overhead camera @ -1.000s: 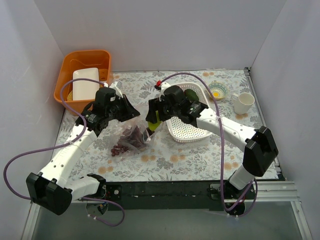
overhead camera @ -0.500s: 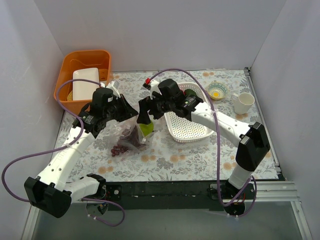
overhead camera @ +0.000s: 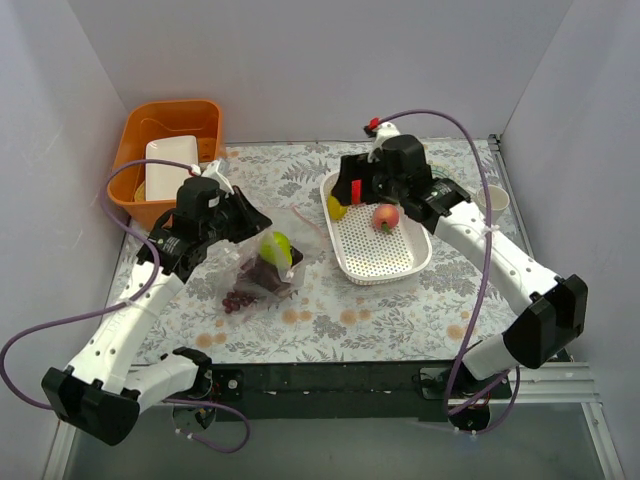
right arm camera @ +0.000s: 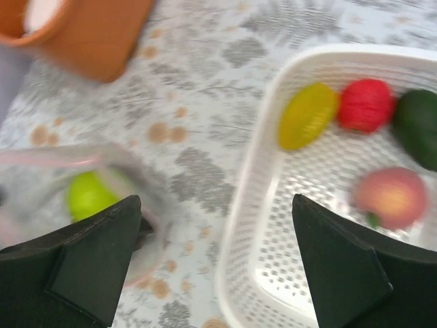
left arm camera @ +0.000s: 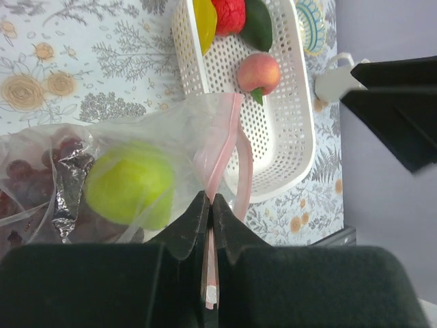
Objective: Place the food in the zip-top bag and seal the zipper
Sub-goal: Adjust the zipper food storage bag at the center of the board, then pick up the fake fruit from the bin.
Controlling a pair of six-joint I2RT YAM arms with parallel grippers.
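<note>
The clear zip-top bag [overhead camera: 268,268] lies left of centre, holding a green apple [overhead camera: 275,246] and dark red grapes [overhead camera: 262,280]. My left gripper [overhead camera: 243,216] is shut on the bag's pink zipper [left arm camera: 217,154] at the mouth edge [left arm camera: 209,205]; the apple [left arm camera: 130,184] shows through the plastic. My right gripper [overhead camera: 345,190] is open and empty above the left end of the white basket [overhead camera: 392,262]. In the right wrist view [right arm camera: 218,273] the basket holds a yellow star fruit [right arm camera: 307,116], a red fruit [right arm camera: 365,104], a dark green avocado [right arm camera: 418,126] and a pink peach [right arm camera: 392,197].
An orange bin [overhead camera: 205,112] with a white item [overhead camera: 172,165] stands at the back left. A white mug [left arm camera: 334,78] and a small patterned bowl [left arm camera: 314,27] sit beyond the basket at the right. Walls close in the table on three sides.
My right gripper carried the green apple to the bag's mouth, let it go into the bag, and swung back right over the basket, open. My left gripper kept hold of the bag's edge.
</note>
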